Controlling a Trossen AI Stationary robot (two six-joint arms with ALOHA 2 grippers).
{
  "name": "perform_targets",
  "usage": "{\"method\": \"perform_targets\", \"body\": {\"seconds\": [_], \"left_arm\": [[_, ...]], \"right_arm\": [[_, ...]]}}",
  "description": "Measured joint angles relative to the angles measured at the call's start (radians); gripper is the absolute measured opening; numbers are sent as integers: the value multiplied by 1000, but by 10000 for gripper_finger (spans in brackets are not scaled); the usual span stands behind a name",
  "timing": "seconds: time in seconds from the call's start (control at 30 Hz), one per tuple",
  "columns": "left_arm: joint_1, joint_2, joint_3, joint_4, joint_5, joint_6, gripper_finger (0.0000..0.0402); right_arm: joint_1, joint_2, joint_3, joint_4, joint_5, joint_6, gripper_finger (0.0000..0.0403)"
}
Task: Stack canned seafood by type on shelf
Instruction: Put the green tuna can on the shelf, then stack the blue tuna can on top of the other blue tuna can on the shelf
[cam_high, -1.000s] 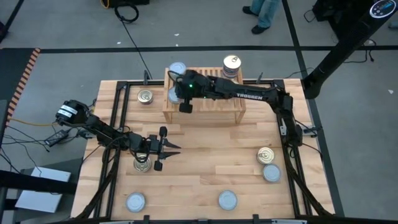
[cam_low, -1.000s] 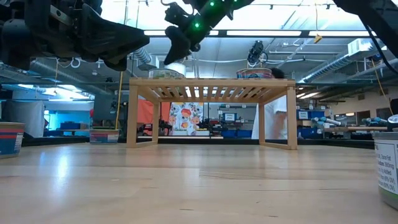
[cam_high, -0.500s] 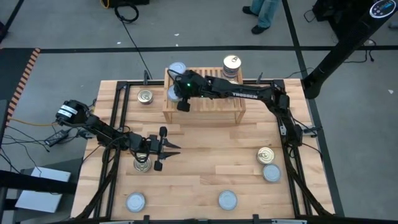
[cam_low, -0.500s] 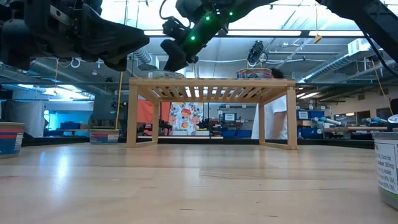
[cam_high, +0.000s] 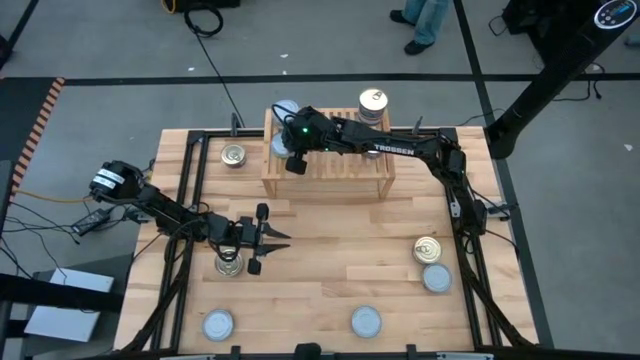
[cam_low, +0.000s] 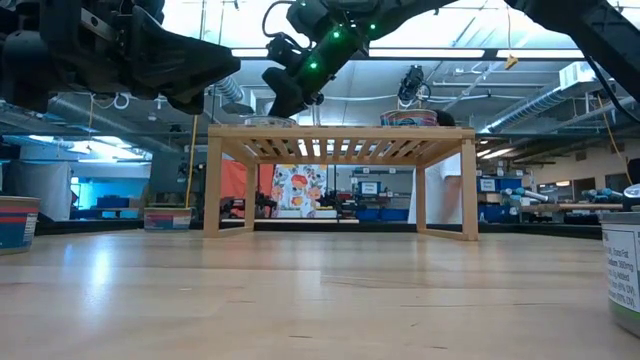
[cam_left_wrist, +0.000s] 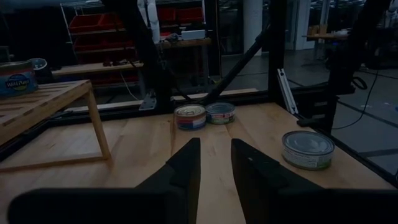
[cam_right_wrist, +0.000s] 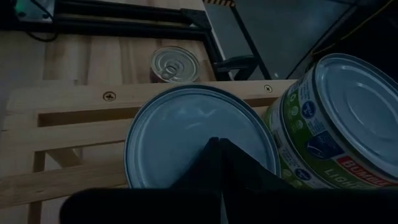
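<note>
Wooden slats make up the shelf (cam_high: 327, 160), which stands at the far middle of the table (cam_high: 330, 270) and bears some of the tins. Two plain-lidded tins (cam_right_wrist: 198, 140) sit at its far left end, one (cam_right_wrist: 348, 124) taller than the other, and a stack topped by a gold-lidded tin (cam_high: 374, 103) sits far right. My right gripper (cam_high: 295, 164) hangs over the left end with its fingers pressed together and nothing between them, just above the lower plain lid. A moment ago it was nearer the shelf's front edge; it has drifted toward the far left corner. My left gripper (cam_high: 262, 238) stays at the near left, fingers narrowly parted around nothing, beside a gold-lidded can (cam_high: 229, 264). Loose tins (cam_high: 431, 264) lie elsewhere on the table.
</note>
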Motion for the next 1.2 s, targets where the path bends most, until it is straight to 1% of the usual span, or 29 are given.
{"method": "perform_targets", "body": {"seconds": [0.17,0.3,0.5,0.63,0.7,0.77,0.83,0.87,0.9,1.03,1.2], "left_arm": [[0,0,0,0,0,0,95],[0,0,0,0,0,0,95],[0,0,0,-6,0,0,95],[0,0,0,-10,0,-3,95],[0,0,0,-10,4,-3,95],[-3,0,0,-10,9,-3,95],[-9,0,0,-9,11,-2,95],[-13,0,0,-9,13,-1,95],[-15,0,0,-9,13,1,95],[-19,0,0,-9,13,6,95],[-19,0,0,-18,13,9,95]], "right_arm": [[1,-4,-1,10,2,-19,9],[20,-23,21,-44,6,-64,10],[81,-77,37,-124,3,-72,8],[132,-79,35,-188,3,-74,5],[157,-79,21,-181,-4,-82,4],[173,-81,-5,-159,-64,-78,3],[181,-86,-40,-137,-166,-49,2],[185,-87,-60,-116,-198,-42,2],[188,-95,-81,-93,-208,-36,2],[215,-127,-192,9,-171,-27,2],[258,-202,-385,157,-126,-1,1]]}}
